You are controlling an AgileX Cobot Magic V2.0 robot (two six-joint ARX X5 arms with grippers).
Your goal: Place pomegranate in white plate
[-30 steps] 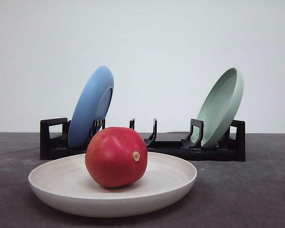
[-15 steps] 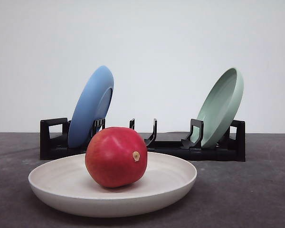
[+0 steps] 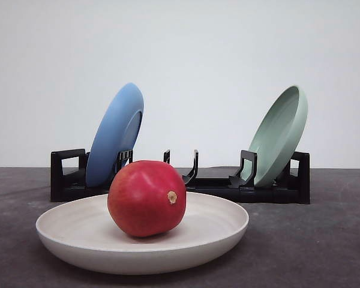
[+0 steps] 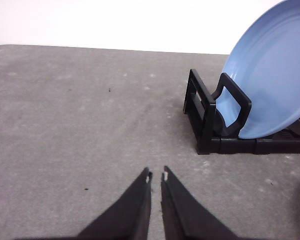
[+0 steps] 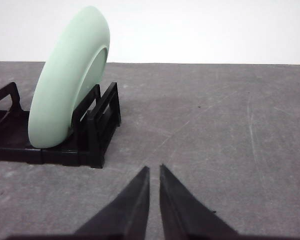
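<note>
The pomegranate [image 3: 146,198] rests in the white plate [image 3: 219,237], lower centre of the front view. Both wrist views show the left gripper [image 4: 156,176] and right gripper [image 5: 154,168] low over bare table [image 4: 65,125], jaws nearly together, holding nothing.

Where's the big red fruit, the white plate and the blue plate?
pomegranate [image 3: 145,197]: front view, middle of its red skin.
white plate [image 3: 219,223]: front view, bare inner wall right of the fruit.
blue plate [image 3: 113,137]: front view, its back face.
</note>
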